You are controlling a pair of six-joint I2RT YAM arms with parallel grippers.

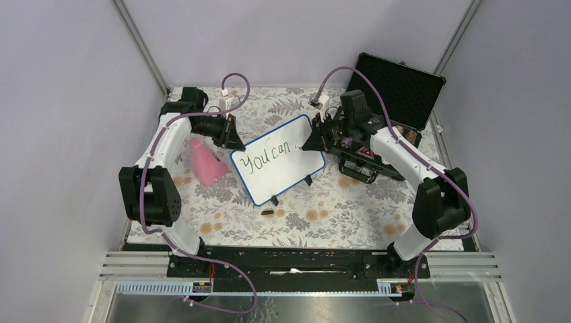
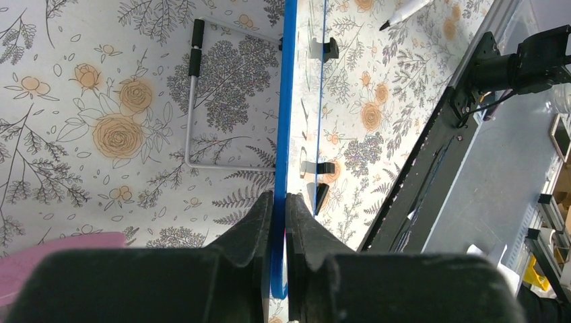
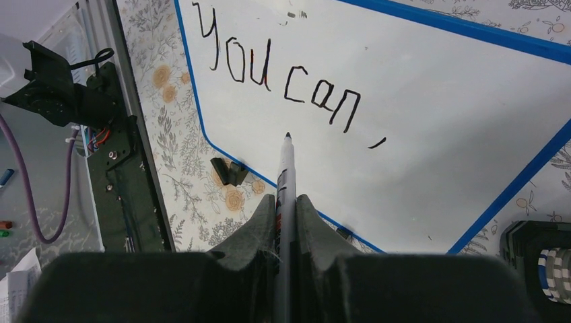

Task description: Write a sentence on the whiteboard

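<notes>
The whiteboard (image 1: 286,168), white with a thin blue frame, sits tilted in the middle of the floral table. Its lettering (image 1: 266,156) reads "You can,". My left gripper (image 1: 235,140) is shut on the board's left edge. The left wrist view shows that blue frame (image 2: 283,101) edge-on, pinched between the left gripper's (image 2: 279,202) jaws. My right gripper (image 1: 316,141) is at the board's right end, shut on a marker (image 3: 285,176). In the right wrist view, the right gripper (image 3: 286,202) points the marker's tip at the board (image 3: 438,101) below the lettering (image 3: 283,74).
An open black foam-lined case (image 1: 397,87) stands at the back right. A pink block stands left of the board. A small dark cap (image 1: 267,212) lies in front of it. A wire stand (image 2: 192,121) is behind the board, with black clip feet (image 3: 229,171) along its lower edge.
</notes>
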